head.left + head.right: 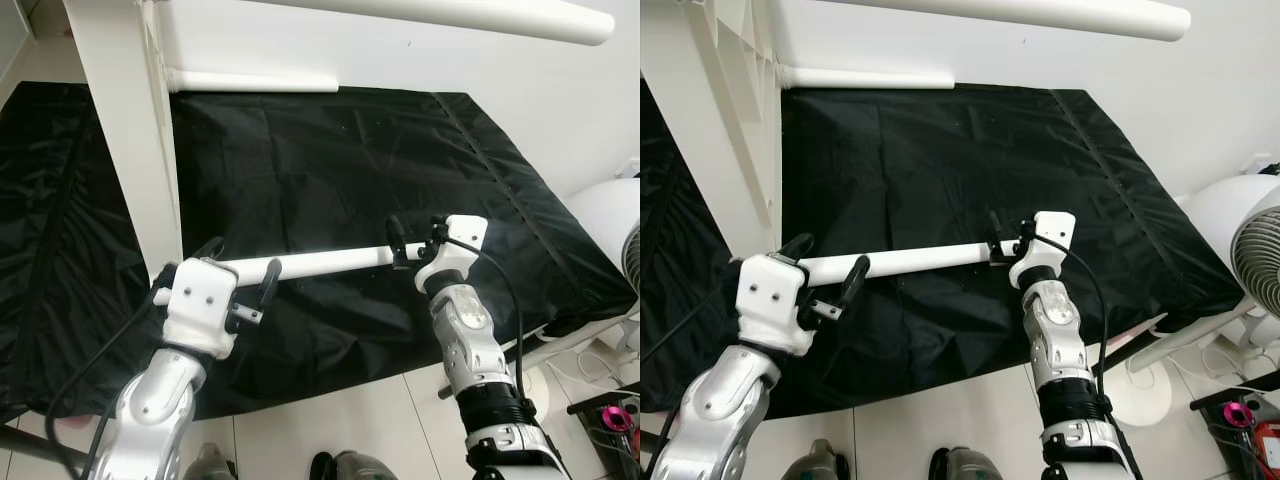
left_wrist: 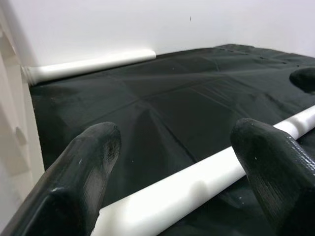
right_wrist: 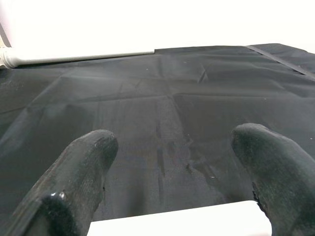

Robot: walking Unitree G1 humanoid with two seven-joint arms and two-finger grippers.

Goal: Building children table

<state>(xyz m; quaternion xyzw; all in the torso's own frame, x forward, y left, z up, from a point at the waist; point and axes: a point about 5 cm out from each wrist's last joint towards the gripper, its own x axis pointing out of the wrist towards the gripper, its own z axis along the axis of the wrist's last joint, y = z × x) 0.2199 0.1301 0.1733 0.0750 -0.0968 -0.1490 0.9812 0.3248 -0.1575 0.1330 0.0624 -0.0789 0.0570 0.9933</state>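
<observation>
You had a white table leg (image 1: pixel 310 264) held level above the black sheet (image 1: pixel 330 160) on a table top, near the sheet's front edge. Your left gripper (image 1: pixel 240 280) was at the leg's left end. Its two black fingers (image 2: pixel 83 172) stood on either side of the leg, apart from each other, and the leg passed between them; I could not tell if they pressed on it. Your right gripper (image 1: pixel 412 243) was at the leg's right end, and in the right wrist view its fingers (image 3: pixel 78 172) were spread with the white end low between them. If they clamped the leg, I could not tell.

A second white leg (image 1: pixel 255 81) lay along the sheet's far edge, beside the wall. A white upright panel (image 1: pixel 130 130) stood at the sheet's left side, touching the held leg's left end or just beside it. A white fan (image 1: pixel 1255 260) stood past the right edge of the sheet.
</observation>
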